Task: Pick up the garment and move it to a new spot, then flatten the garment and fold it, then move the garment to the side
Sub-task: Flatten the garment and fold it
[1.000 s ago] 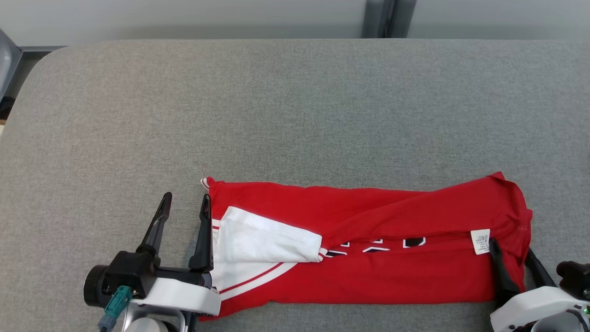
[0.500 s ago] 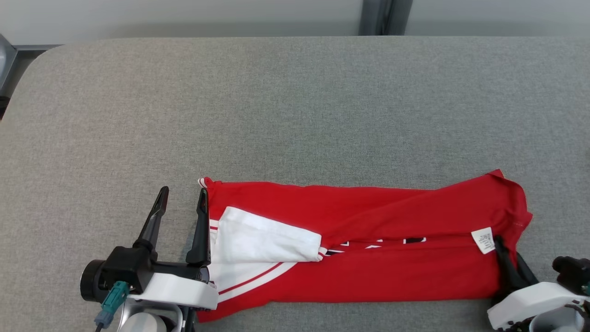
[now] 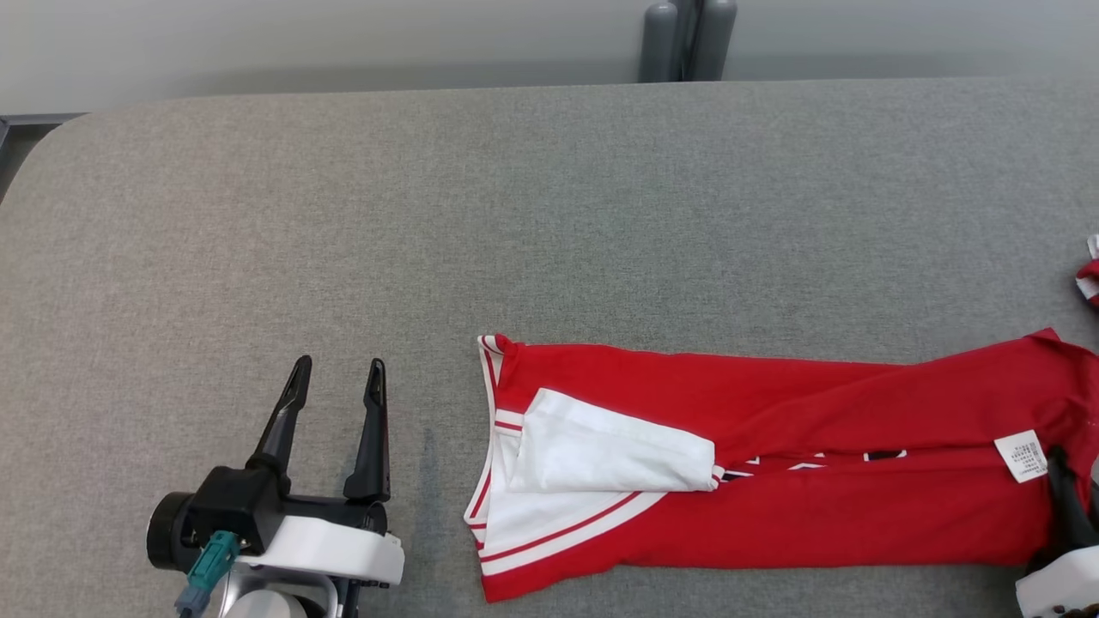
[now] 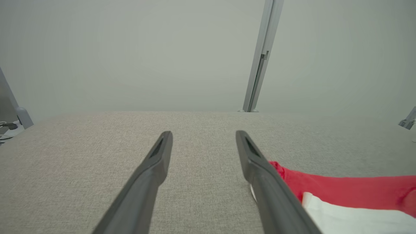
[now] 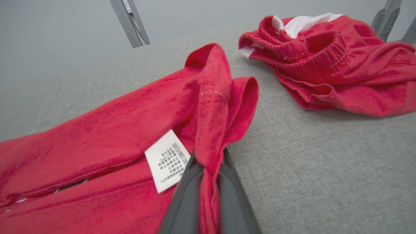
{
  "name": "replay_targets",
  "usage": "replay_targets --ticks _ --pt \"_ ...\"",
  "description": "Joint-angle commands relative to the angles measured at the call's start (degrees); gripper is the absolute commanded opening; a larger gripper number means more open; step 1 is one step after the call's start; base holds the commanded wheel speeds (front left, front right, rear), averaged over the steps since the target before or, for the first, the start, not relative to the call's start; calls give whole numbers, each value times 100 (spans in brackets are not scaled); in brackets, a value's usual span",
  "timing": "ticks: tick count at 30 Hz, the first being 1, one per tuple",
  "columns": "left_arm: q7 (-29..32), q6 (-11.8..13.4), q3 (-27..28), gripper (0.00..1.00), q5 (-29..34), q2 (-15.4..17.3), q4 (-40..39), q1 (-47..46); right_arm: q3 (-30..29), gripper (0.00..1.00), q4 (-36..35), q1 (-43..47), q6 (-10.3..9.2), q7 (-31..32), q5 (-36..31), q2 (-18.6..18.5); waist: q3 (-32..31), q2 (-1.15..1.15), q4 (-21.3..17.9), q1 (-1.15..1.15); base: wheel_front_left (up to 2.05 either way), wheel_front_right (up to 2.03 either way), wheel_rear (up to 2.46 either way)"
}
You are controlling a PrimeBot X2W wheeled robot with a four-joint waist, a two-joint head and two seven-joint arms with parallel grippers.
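The garment (image 3: 773,403) is red with white trim, folded into a long strip across the near part of the grey table. A white panel (image 3: 601,446) lies on its left end and a white label (image 3: 1020,455) near its right end. My right gripper (image 3: 1058,459) is shut on a bunched fold at the garment's right end; in the right wrist view the fingers (image 5: 185,198) pinch the red cloth (image 5: 211,107) beside the label (image 5: 167,161). My left gripper (image 3: 339,367) stands open on the table, left of the garment and apart from it, and the garment's corner (image 4: 341,188) lies to the right of my left gripper (image 4: 204,134).
A second crumpled red and white garment (image 5: 325,65) lies on the table beyond my right gripper; in the head view it is a scrap at the right edge (image 3: 1090,279). The grey padded table (image 3: 429,215) stretches far and left. A grey post (image 3: 678,39) stands behind it.
My right gripper has shut on the garment's right end and dragged the whole strip to the right, away from the left gripper. The left gripper stays open in place. The head view shifted slightly.
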Motion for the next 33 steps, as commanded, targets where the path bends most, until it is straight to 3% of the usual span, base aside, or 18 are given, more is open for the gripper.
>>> replay_targets --ticks 1,8,13,17,23,33 --pt "-23 -34 29 100 56 18 0 8 -22 0 -116 39 -3 -45 -13 -39 -35 0 -40 0 0 0 0" --pt "-23 -47 59 100 51 14 50 85 316 0 -1332 7 -1 459 -128 128 -214 0 -140 0 0 0 0" --pt "-23 -97 19 100 38 13 122 108 783 0 -2441 46 -1 1171 -239 484 -371 0 -96 0 0 0 0" --pt "-23 -102 -18 100 13 12 171 123 1332 0 -2911 -82 -1 1530 -177 797 -460 0 -2 0 0 0 0" --pt "-23 -113 -63 100 -3 10 197 75 2242 0 -2760 -232 -1 1614 21 1068 -482 0 231 0 0 0 0" --pt "-23 -139 -173 100 -40 6 194 -58 3393 0 -1582 -1006 -1 1021 644 1241 -191 0 519 0 0 0 0"
